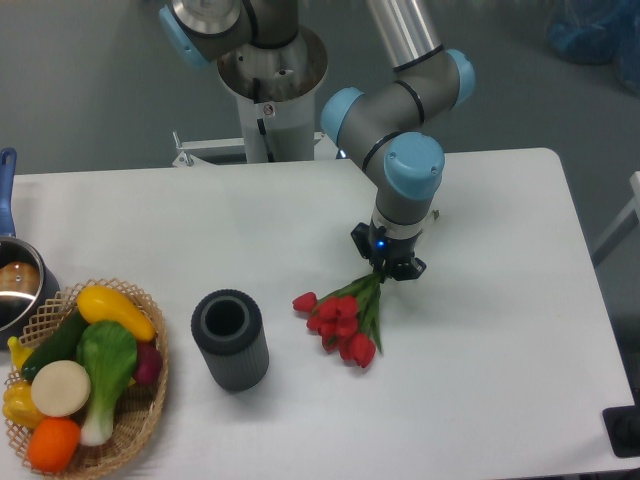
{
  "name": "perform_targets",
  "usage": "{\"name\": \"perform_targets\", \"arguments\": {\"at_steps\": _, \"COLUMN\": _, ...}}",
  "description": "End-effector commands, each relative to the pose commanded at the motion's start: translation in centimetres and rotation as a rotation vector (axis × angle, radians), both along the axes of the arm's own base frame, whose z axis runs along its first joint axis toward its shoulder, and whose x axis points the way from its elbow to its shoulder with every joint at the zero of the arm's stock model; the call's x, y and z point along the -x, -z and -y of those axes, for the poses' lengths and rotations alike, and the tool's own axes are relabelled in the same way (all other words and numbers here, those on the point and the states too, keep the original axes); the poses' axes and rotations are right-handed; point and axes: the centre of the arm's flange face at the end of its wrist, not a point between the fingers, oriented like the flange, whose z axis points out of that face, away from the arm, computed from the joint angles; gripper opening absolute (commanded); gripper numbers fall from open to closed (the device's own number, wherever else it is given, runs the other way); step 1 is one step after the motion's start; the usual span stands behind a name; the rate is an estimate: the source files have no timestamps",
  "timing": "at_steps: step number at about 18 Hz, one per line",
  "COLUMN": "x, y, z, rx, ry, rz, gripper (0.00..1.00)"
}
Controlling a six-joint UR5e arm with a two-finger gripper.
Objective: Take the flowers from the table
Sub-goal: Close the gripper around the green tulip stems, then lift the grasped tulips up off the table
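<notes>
The flowers (340,318), a small bunch of red tulip buds on green stems, lie near the middle of the white table (500,350), buds toward the front left. My gripper (390,270) points straight down over the stem end and its fingers are closed around the green stems. The buds look to be resting on or just above the tabletop; I cannot tell which. The fingertips are mostly hidden by the gripper body.
A dark grey ribbed cylinder vase (230,340) stands upright left of the flowers. A wicker basket (140,420) of toy vegetables sits at the front left corner. A metal pot (15,290) with a blue handle is at the left edge. The arm's base (270,90) stands behind the table.
</notes>
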Motion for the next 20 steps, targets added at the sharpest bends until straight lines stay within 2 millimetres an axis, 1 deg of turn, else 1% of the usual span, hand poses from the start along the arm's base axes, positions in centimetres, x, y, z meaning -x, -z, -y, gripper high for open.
{"name": "perform_targets", "arguments": {"at_steps": 3, "x": 0.4, "y": -0.4, "z": 0.1, "rx": -0.006, "ry": -0.001, "rz": -0.009, "gripper": 0.14}}
{"name": "perform_targets", "arguments": {"at_steps": 5, "x": 1.1, "y": -1.8, "z": -0.5, "rx": -0.027, "ry": 0.000, "rz": -0.033, "gripper": 0.14}}
{"name": "perform_targets", "arguments": {"at_steps": 6, "x": 1.5, "y": -3.2, "z": -0.9, "rx": -0.051, "ry": 0.001, "rz": -0.052, "gripper": 0.14}}
{"name": "perform_targets", "arguments": {"at_steps": 8, "x": 2.4, "y": -6.8, "z": -1.9, "rx": -0.138, "ry": 0.006, "rz": -0.087, "gripper": 0.15}}
{"name": "perform_targets", "arguments": {"at_steps": 9, "x": 2.7, "y": -8.5, "z": -2.1, "rx": -0.176, "ry": 0.004, "rz": -0.103, "gripper": 0.15}}
{"name": "perform_targets", "arguments": {"at_steps": 10, "x": 3.5, "y": -9.9, "z": -1.8, "rx": -0.204, "ry": -0.005, "rz": -0.116, "gripper": 0.15}}
{"name": "perform_targets", "arguments": {"at_steps": 13, "x": 4.4, "y": -13.4, "z": -2.1, "rx": -0.282, "ry": -0.004, "rz": -0.150, "gripper": 0.15}}
{"name": "perform_targets", "arguments": {"at_steps": 15, "x": 5.4, "y": -15.3, "z": -2.0, "rx": -0.345, "ry": -0.012, "rz": -0.155, "gripper": 0.15}}
{"name": "perform_targets", "arguments": {"at_steps": 17, "x": 6.2, "y": -17.3, "z": -2.3, "rx": -0.422, "ry": -0.053, "rz": -0.146, "gripper": 0.15}}
{"name": "perform_targets", "arguments": {"at_steps": 18, "x": 7.0, "y": -18.7, "z": -2.2, "rx": -0.463, "ry": -0.080, "rz": -0.148, "gripper": 0.15}}
{"name": "perform_targets", "arguments": {"at_steps": 20, "x": 7.4, "y": -20.9, "z": -2.7, "rx": -0.534, "ry": -0.097, "rz": -0.139, "gripper": 0.15}}
